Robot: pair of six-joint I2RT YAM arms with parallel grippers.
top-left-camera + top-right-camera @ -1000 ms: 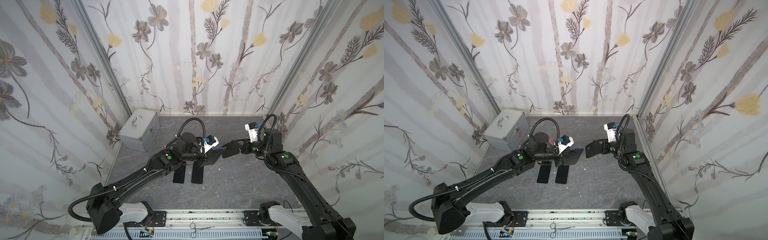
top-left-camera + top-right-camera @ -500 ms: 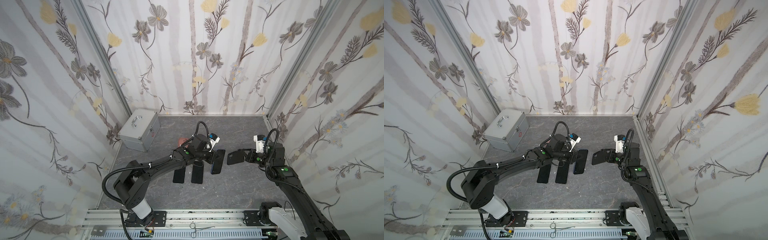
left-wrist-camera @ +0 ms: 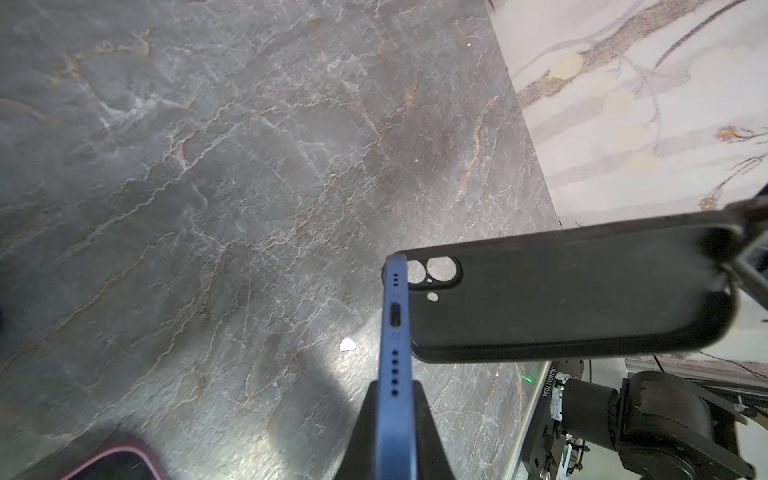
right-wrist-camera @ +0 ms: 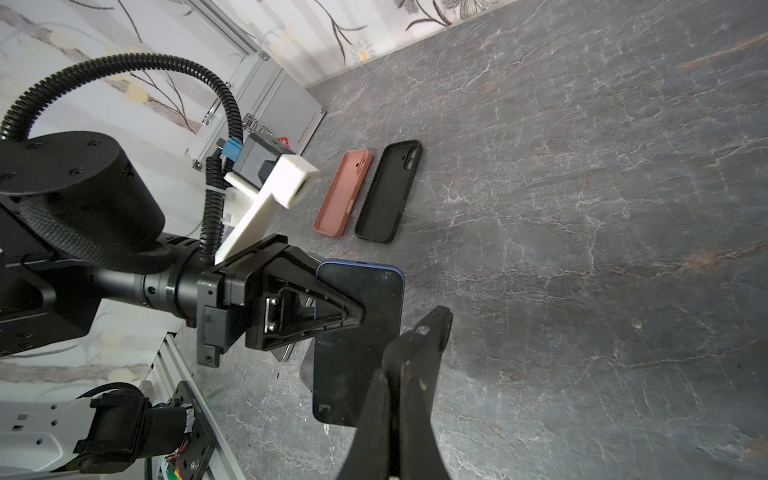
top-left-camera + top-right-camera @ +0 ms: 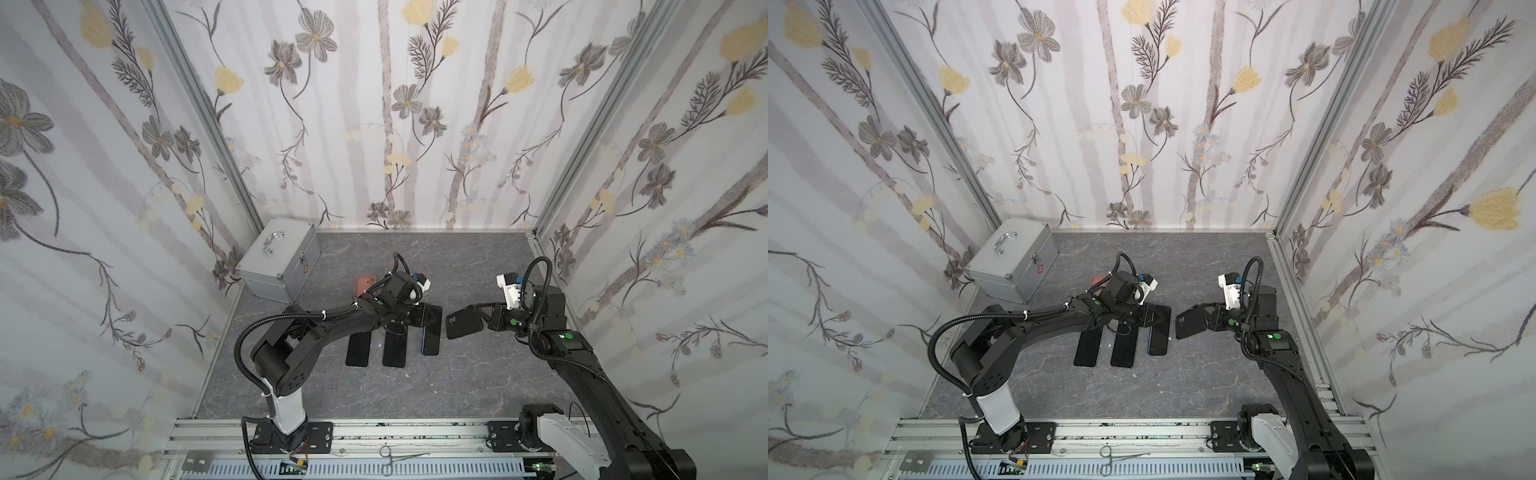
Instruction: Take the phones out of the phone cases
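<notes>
The blue phone (image 3: pixel 396 328) is out of its case and clamped by its front and back in my left gripper (image 3: pixel 395 399), which is shut on it. In both top views the phone (image 5: pixel 432 332) (image 5: pixel 1160 330) hangs low and tilted, just right of two other phones. The empty black phone case (image 5: pixel 463 322) (image 5: pixel 1192 322) (image 3: pixel 561 299) is held in the air a short gap to the phone's right. My right gripper (image 4: pixel 394 374) is shut on the case's rim (image 4: pixel 432 328). I cannot tell whether the phone touches the table.
Two dark phones (image 5: pixel 357 349) (image 5: pixel 394 349) lie side by side under the left arm. A pink case (image 4: pixel 343 193) and a black case (image 4: pixel 388 191) lie behind them. A silver metal box (image 5: pixel 280 266) stands at the back left. Forceps (image 5: pixel 403 457) lie on the front rail.
The left arm has come down from mid-air, bringing the phone low beside the two phones on the table. The right gripper has brought the empty case forward and lower.
</notes>
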